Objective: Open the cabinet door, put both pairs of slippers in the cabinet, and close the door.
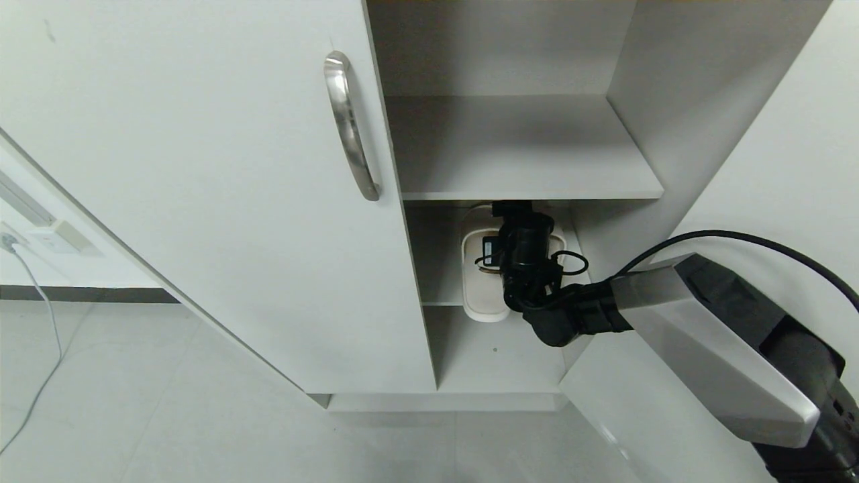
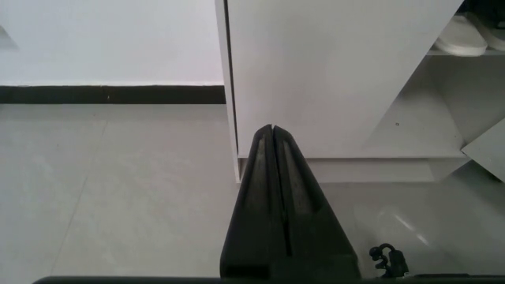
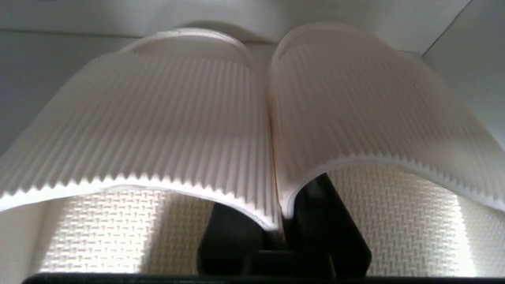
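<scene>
— Closest to my right wrist camera is my right end effector (image 3: pixel 282 217), closed on the slippers (image 3: pixel 189 118). Its dark fingers sit just where the two straps meet.

— Where is that pair?

— On the lower shelf (image 1: pixel 439 288) of the cabinet (image 1: pixel 671 100), side by side and touching. Their long axis runs front to back. The toes point toward the cabinet's rear and the heels toward me, jutting a little over the shelf's front edge.

— What do they look like up close?

— Cream and matte. I cannot tell the exact material. Each strap is a broad arch with fine lengthwise ribs and a scalloped edge. The footbeds carry a small, dense grid texture.

— And the room around you?

— Pale grey floor tiles (image 1: pixel 168 416) with a slight sheen meet a white wall (image 2: pixel 102 39) along a dark skirting board (image 1: pixel 67 294). At my left, a white cable (image 1: pixel 47 315) runs down from a wall socket (image 1: pixel 13 241) toward the floor. The cabinet is smooth white board. Its left door (image 1: pixel 201 168) is shut and bears a curved brushed-metal handle (image 1: pixel 352 127). Its right door (image 1: pixel 792 168) stands swung open to my right.

— Your other arm?

— My left end effector (image 2: pixel 272 134) hangs low above the floor, facing the cabinet's bottom corner, with its fingers pressed flat together.
</scene>
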